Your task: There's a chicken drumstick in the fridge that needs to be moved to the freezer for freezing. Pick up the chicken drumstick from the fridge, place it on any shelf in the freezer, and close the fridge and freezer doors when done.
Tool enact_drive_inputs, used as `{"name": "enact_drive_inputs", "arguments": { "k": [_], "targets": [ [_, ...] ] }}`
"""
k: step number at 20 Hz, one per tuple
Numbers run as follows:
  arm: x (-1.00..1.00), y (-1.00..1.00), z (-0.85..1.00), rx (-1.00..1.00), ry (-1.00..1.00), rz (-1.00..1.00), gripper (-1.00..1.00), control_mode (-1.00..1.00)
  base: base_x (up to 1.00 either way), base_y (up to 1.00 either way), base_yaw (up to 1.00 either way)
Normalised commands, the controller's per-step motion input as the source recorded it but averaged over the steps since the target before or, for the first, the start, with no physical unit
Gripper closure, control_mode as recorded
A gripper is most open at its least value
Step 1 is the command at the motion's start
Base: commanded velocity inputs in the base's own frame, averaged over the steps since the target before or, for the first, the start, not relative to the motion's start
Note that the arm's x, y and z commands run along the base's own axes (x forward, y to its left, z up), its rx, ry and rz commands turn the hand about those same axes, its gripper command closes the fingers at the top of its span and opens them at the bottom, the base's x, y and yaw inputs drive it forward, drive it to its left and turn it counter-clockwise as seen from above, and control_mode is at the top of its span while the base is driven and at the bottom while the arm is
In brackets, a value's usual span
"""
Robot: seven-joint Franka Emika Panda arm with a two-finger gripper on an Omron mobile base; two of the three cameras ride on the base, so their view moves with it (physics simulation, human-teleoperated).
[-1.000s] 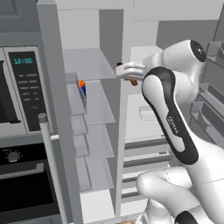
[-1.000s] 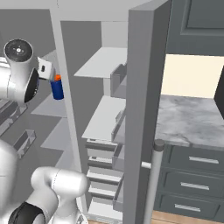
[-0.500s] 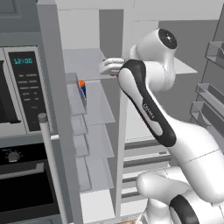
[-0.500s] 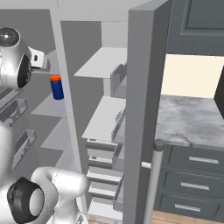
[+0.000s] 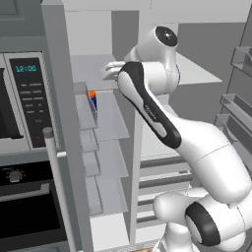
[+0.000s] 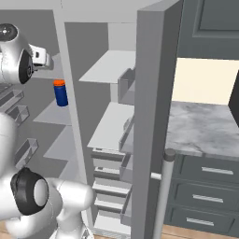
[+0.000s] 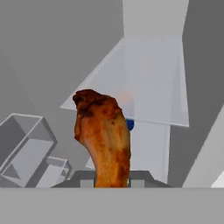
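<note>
Above the top glass shelf (image 7: 148,83) of the freezer (image 5: 106,142), the gripper (image 7: 112,183) pinches the chicken drumstick (image 7: 104,135). Its lower end is hidden between the fingertips, and a blue can (image 6: 59,92) shows blurred through the glass. The drumstick's long axis runs out along the gripper, thick end pointing away over the shelf.

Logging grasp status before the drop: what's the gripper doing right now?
Gripper: closed, holding the chicken drumstick.

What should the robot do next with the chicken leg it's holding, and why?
Probably ease forward a bit so the chicken drumstick sits over the glass shelf of the freezer, then lower it. The gripper is shut on the drumstick, which hangs just before the shelf's near edge, not over it yet.
</note>
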Motion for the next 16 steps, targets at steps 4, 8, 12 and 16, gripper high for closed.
{"name": "enact_drive_inputs", "arguments": {
  "k": [4, 8, 12, 16],
  "targets": [
    [0.51, 0.22, -0.05, -0.06, 0.00, 0.00, 1.00, -1.00, 0.00, 0.00, 0.00],
    [0.46, 0.28, 0.00, -0.05, 0.00, -0.02, 1.00, -1.00, 0.00, 0.00, 0.00],
    [0.39, 0.21, -0.08, -0.07, 0.05, -0.01, 1.00, -1.00, 0.00, 0.00, 0.00],
    [0.43, 0.09, -0.21, -0.07, 0.05, 0.00, 1.00, -1.00, 0.00, 0.00, 0.00]
  ]
}}
